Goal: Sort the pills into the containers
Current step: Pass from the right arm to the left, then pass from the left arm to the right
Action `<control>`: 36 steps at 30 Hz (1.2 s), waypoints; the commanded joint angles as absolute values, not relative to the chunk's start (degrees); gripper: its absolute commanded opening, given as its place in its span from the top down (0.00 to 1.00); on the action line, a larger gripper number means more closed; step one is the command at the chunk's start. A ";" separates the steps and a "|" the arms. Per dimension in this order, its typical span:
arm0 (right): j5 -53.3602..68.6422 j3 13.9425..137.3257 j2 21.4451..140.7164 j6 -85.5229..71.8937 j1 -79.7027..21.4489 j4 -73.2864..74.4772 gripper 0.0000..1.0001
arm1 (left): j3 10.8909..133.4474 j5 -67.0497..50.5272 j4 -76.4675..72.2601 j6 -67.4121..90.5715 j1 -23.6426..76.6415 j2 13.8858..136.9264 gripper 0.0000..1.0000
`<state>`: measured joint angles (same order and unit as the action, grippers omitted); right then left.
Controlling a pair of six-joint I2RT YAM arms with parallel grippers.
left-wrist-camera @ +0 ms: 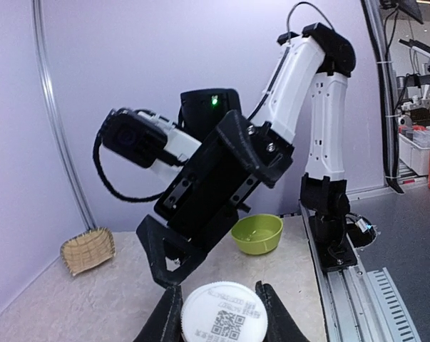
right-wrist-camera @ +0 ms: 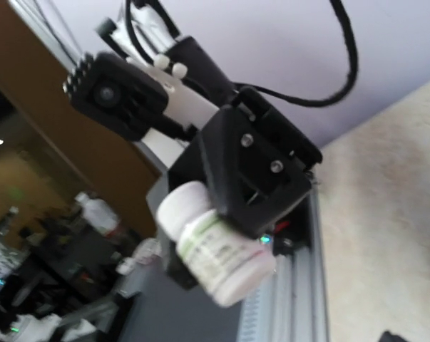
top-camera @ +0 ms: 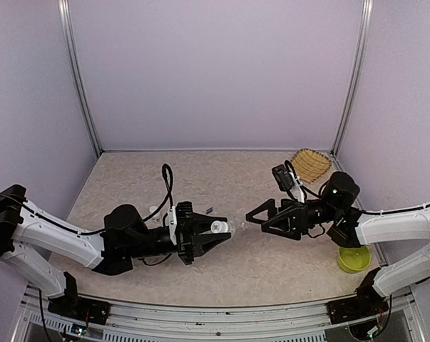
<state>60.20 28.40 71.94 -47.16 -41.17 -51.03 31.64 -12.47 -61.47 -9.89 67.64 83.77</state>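
My left gripper (top-camera: pixel 222 229) is shut on a white pill bottle (top-camera: pixel 219 228) and holds it lying sideways above the table, pointing right. In the left wrist view the bottle's round white end with a QR code (left-wrist-camera: pixel 224 315) sits between my two fingers. My right gripper (top-camera: pixel 262 221) is open and empty, facing the bottle from the right with a small gap; one of its fingers (left-wrist-camera: pixel 163 251) shows just beyond the bottle. The right wrist view shows the bottle (right-wrist-camera: pixel 218 249) with its green-striped label, blurred. The compartment box and loose pills are not visible.
A lime-green bowl (top-camera: pixel 353 259) stands at the right front by the right arm's base and also shows in the left wrist view (left-wrist-camera: pixel 257 234). A woven straw basket (top-camera: pixel 311 164) sits in the back right corner. Cables trail behind the left wrist.
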 commanded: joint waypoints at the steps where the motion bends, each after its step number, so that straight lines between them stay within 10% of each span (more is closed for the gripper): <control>1: 63.01 28.34 76.60 -58.29 -43.47 -67.76 0.03 | 30.57 -18.81 -72.74 -13.87 68.21 85.00 0.94; 24: 62.00 36.44 93.10 -74.70 -53.85 -88.53 0.20 | 32.43 -19.86 -76.56 -20.44 70.31 89.57 0.95; 36: 64.10 37.62 98.06 -82.13 -54.36 -99.46 0.60 | 31.60 -19.72 -76.37 -19.70 70.16 88.95 0.94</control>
